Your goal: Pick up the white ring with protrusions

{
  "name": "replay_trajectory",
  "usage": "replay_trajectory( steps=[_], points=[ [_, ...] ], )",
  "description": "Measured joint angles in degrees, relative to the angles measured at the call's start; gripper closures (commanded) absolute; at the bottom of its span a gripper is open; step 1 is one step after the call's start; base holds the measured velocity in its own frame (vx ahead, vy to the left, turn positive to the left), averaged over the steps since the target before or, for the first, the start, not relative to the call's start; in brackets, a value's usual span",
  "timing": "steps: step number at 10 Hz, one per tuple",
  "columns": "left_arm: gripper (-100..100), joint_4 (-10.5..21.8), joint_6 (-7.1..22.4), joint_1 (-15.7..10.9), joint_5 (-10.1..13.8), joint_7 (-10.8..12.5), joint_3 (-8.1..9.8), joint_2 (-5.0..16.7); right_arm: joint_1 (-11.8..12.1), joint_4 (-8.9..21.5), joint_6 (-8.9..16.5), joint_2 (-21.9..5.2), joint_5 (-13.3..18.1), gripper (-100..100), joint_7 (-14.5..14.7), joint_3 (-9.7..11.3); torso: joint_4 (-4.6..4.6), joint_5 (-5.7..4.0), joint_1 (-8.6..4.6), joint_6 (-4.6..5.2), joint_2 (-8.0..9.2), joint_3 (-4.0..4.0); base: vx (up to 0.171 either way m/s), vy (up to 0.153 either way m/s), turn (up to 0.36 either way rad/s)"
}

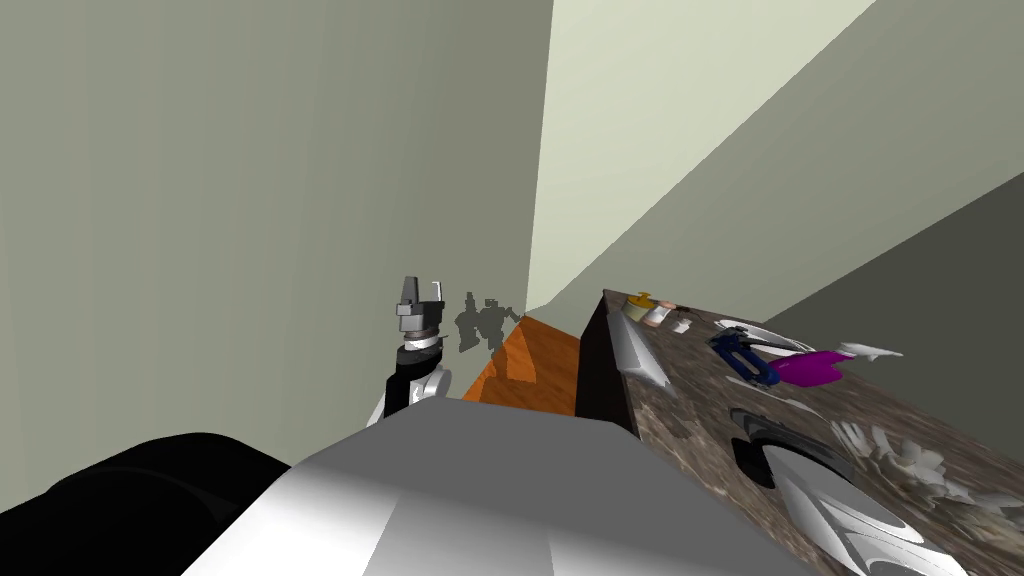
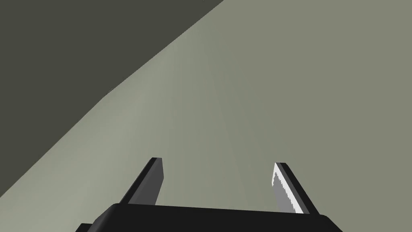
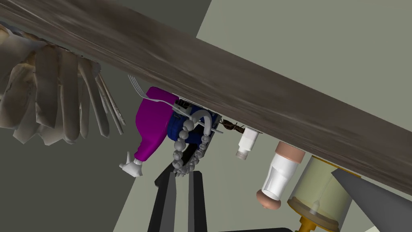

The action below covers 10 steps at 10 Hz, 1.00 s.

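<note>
Left claw [image 1: 423, 292] stands upright at centre frame, fingers spread wide. Right claw [image 3: 183, 174], lower centre of its wrist view, fingers pinched on the ring [image 3: 180, 146].

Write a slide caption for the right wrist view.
Right end effector shut on the beaded ring, beside a purple bottle.

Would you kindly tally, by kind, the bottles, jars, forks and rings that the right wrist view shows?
Bottles: 3 (magenta bottle, small white bottle, white bottle with pinkish ends)
Jars: 1 (yellowish jar)
Forks: 1 (fork)
Rings: 1 (beaded ring)
Total: 6
</note>
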Motion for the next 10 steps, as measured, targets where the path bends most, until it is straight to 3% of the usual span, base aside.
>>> replay_trajectory(
  steps=[4, 5, 7, 9, 10],
  points=[
    [0, 0.0, 0.0, 0.0, 0.0, 0.0, 0.00, 0.0, -1.8, -1.4, -1.0, 1.7, -2.1, 100, 7.4, -2.4, 0.01, 0.01, 0.01, -0.01, 0.00, 0.00, -0.020, -0.003, -0.100],
    [0, 0.0, 0.0, 0.0, 0.0, 0.0, 0.00, 0.0, -3.8, -0.3, -2.3, 3.0, -0.4, 100, 7.7, -4.1, 0.00, -0.01, -0.02, 0.06, 0.02, 0.01, -0.023, -0.004, -0.091],
    [0, 0.0, 0.0, 0.0, 0.0, 0.0, 0.00, 0.0, -4.3, -1.4, -2.7, 3.5, -2.5, 100, 10.7, -4.9, 0.01, 0.01, 0.01, -0.01, 0.00, 0.01, -0.006, -0.001, 0.017],
    [0, 0.0, 0.0, 0.0, 0.0, 0.0, 0.00, 0.0, -4.4, -1.5, -2.7, 3.6, -2.7, 100, 13.7, -5.0, -0.01, 0.00, 0.01, 0.01, -0.05, -0.03, -0.008, -0.003, -0.090],
    [0, 0.0, 0.0, 0.0, 0.0, 0.0, 0.00, 0.0, -5.8, -1.4, -3.7, 4.8, -2.0, 100, 14.5, -6.6, -0.01, 0.00, -0.01, 0.08, 0.00, -0.01, -0.024, -0.003, -0.095]
  ],
)
